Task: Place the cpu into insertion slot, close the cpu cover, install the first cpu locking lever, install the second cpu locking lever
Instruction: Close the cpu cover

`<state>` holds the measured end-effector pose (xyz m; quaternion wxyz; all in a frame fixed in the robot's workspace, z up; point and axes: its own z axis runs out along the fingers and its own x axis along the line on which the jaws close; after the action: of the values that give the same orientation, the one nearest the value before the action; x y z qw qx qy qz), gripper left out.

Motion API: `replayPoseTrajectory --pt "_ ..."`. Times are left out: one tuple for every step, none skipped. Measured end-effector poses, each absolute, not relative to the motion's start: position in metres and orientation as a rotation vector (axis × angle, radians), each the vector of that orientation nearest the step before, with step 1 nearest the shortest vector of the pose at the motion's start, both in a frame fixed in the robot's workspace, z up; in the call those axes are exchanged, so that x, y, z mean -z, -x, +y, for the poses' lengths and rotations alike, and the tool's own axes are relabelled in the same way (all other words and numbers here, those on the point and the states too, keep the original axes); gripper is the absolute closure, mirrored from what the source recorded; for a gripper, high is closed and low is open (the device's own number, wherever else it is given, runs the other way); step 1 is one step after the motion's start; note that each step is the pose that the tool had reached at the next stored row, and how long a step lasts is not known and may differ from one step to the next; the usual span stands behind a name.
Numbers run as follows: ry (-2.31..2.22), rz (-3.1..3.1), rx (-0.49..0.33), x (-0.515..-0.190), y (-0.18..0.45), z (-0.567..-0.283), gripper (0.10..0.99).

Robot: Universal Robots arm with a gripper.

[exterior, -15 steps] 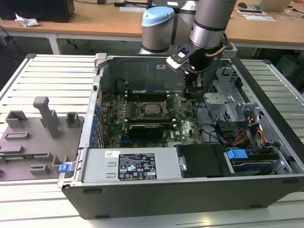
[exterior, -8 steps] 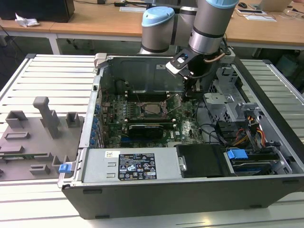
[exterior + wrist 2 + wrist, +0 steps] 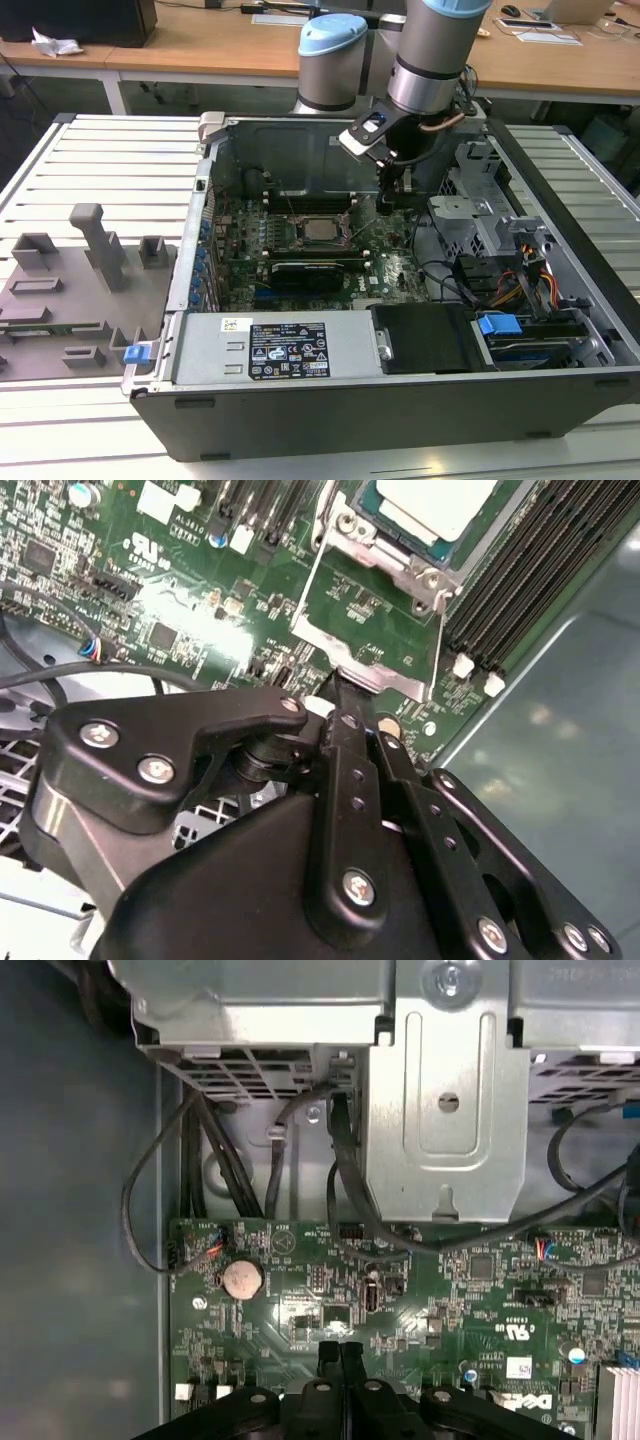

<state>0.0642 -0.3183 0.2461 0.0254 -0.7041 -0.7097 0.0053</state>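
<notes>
Tool (image 3: 345,687) inside an open computer case (image 3: 400,420) that stands at the middle of the slatted surface (image 3: 100,150). Its fingers are closed together, tips at the free edge of the cpu cover (image 3: 395,683). The cover is swung open, with green board visible through its window. The cpu (image 3: 435,505) lies in the insertion slot (image 3: 297,230), at the cover's hinged side.

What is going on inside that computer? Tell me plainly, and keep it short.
One robot arm reaches down into an open computer case. The cpu already sits in place on the circuit board. The cpu cover is swung open beside it, with green board showing through its window. The gripper, fingers together, is at the cover's outer edge; whether it pinches that edge I cannot tell.
</notes>
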Motion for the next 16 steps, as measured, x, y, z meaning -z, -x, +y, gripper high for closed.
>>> replayPoseTrajectory --pt "2.176 -2.194 -0.016 -0.246 -0.062 -0.318 0.980" --pt "2.177 -2.194 -0.016 -0.246 -0.061 -0.318 0.980" --pt "2.177 -2.194 -0.016 -0.246 -0.060 -0.318 0.980" --pt "2.176 -2.194 -0.016 -0.246 -0.059 -0.318 0.980" --pt "2.177 -2.194 -0.016 -0.246 -0.058 -0.318 0.980" --pt "2.176 -2.194 -0.016 -0.246 -0.057 -0.318 0.980" --pt "2.177 -2.194 -0.016 -0.246 -0.057 -0.318 0.980" --pt "2.176 -2.194 -0.016 -0.246 -0.056 -0.318 0.980" --pt "2.177 -2.194 -0.016 -0.246 -0.056 -0.318 0.980" --pt "2.176 -2.194 -0.016 -0.246 -0.055 -0.318 0.980" --pt "2.176 -2.194 -0.016 -0.246 -0.054 -0.318 0.980" --pt "2.176 -2.194 -0.016 -0.246 -0.052 -0.318 0.980" --pt "2.176 -2.194 -0.016 -0.246 -0.051 -0.318 0.980" --pt "2.177 -2.194 -0.016 -0.246 -0.050 -0.318 0.980" --pt "2.177 -2.194 -0.016 -0.246 -0.049 -0.318 0.980" --pt "2.176 -2.194 -0.016 -0.246 -0.048 -0.318 0.980"
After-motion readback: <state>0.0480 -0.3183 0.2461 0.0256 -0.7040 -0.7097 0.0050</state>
